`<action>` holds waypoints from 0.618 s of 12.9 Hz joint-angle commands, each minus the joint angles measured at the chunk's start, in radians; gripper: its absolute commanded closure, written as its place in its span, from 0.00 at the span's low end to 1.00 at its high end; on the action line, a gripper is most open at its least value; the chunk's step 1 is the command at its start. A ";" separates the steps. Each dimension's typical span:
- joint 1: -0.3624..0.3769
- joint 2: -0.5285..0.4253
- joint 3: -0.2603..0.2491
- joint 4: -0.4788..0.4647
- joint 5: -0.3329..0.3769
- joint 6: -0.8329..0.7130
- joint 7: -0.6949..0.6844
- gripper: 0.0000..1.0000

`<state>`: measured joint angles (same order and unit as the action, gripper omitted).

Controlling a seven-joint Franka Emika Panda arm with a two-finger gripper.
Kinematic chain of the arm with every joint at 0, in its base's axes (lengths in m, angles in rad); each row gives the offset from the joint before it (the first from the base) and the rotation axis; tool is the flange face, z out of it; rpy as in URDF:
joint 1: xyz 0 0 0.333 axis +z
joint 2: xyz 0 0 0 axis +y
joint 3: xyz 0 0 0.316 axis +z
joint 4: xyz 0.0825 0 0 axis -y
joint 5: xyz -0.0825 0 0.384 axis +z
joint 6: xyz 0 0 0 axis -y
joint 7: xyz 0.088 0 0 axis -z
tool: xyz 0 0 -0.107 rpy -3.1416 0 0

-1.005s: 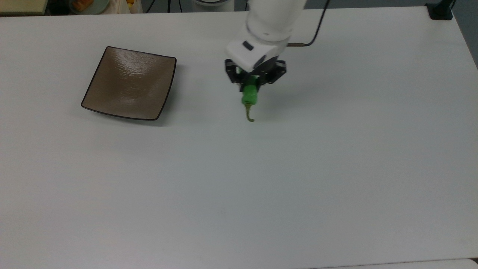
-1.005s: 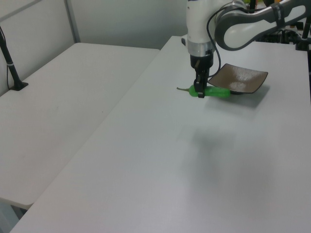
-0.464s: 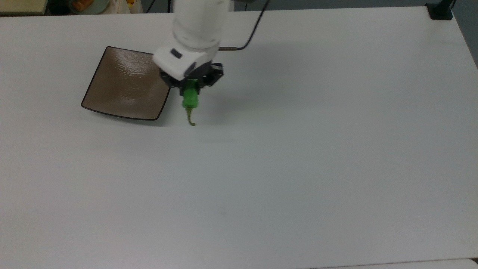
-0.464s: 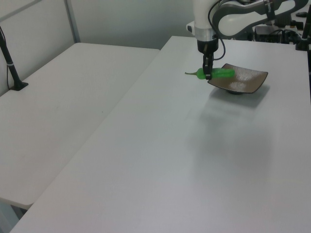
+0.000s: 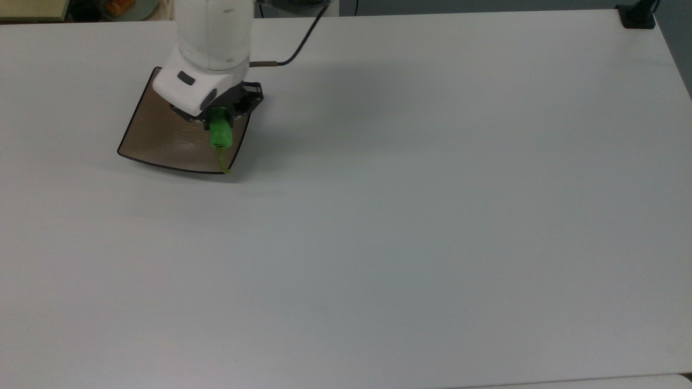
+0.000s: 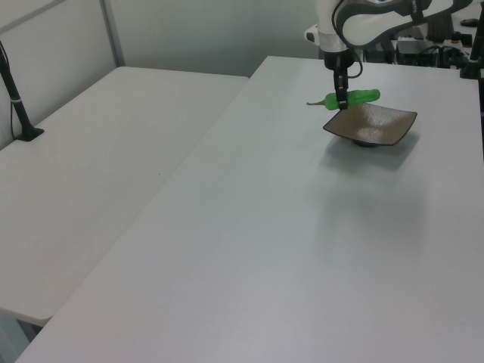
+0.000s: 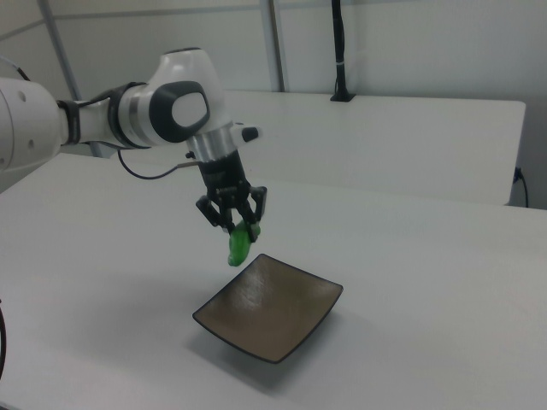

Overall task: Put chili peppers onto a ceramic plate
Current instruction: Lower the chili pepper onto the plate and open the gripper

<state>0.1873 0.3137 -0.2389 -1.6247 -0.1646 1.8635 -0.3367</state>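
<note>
claw (image 5: 219, 120) moved, holding chili pepper (image 5: 220, 134) above ceramic plate (image 5: 157, 135).

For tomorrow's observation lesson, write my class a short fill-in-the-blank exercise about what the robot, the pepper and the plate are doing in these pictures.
1. The claw is shut on a bright ____ chili pepper.
2. The pepper hangs in the air ____ the ceramic plate, not touching it.
3. The plate's outline is ____ in shape.
4. The plate rests on a ____ table.

Missing words: green; above; square; white
</note>
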 commanded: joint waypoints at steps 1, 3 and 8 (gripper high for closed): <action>0.000 -0.039 -0.019 -0.073 -0.015 -0.012 -0.054 0.79; -0.014 -0.038 -0.020 -0.099 -0.033 -0.012 -0.077 0.79; -0.031 -0.031 -0.020 -0.121 -0.052 -0.013 -0.088 0.60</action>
<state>0.1597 0.3135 -0.2578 -1.7103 -0.1972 1.8630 -0.4069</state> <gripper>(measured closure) 0.634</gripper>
